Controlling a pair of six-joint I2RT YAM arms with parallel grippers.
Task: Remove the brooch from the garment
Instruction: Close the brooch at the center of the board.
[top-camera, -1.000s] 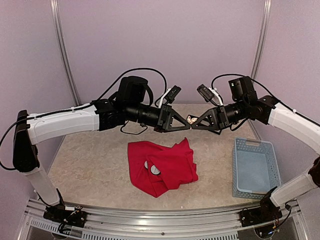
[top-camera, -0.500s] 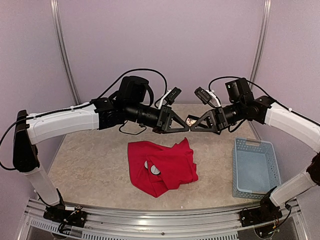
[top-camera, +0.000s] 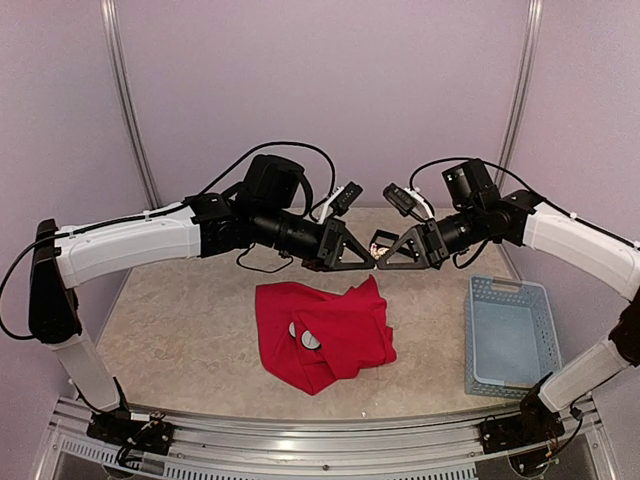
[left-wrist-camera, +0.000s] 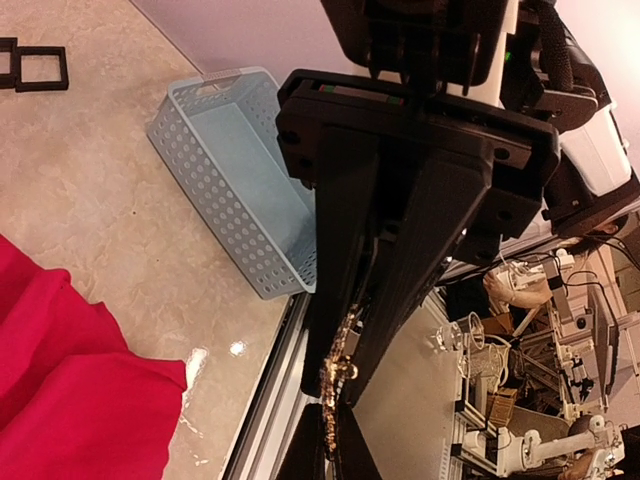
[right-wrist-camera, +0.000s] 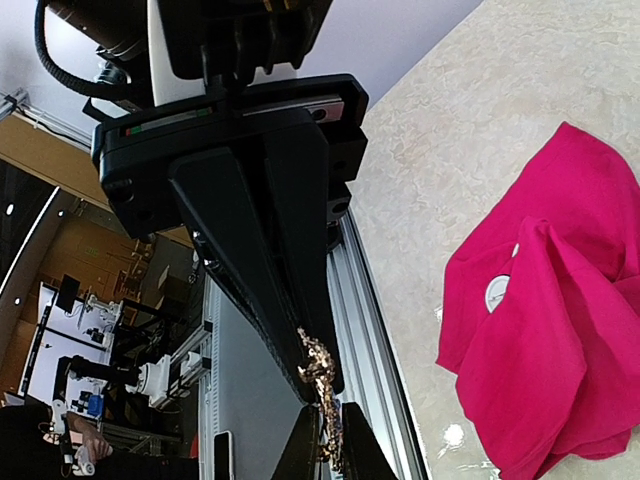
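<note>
The red garment (top-camera: 330, 330) lies crumpled on the table, free of both grippers; it also shows in the left wrist view (left-wrist-camera: 60, 390) and the right wrist view (right-wrist-camera: 560, 330). My left gripper (top-camera: 368, 263) and right gripper (top-camera: 384, 263) meet tip to tip in the air above its far edge. A small gold brooch (left-wrist-camera: 340, 375) is pinched between them, clear of the fabric. In the left wrist view my left gripper (left-wrist-camera: 335, 428) is shut on its lower end. In the right wrist view my right gripper (right-wrist-camera: 328, 418) is shut on the brooch (right-wrist-camera: 322, 375).
A pale blue plastic basket (top-camera: 510, 335) stands at the right of the table, also seen in the left wrist view (left-wrist-camera: 235, 170). Small black square frames (left-wrist-camera: 30, 65) lie on the table at the back. Two white round marks (top-camera: 310, 340) show on the garment.
Both grippers, still joined on the brooch, have shifted slightly left and lower. The right wrist has swung further in. The garment has not moved.
</note>
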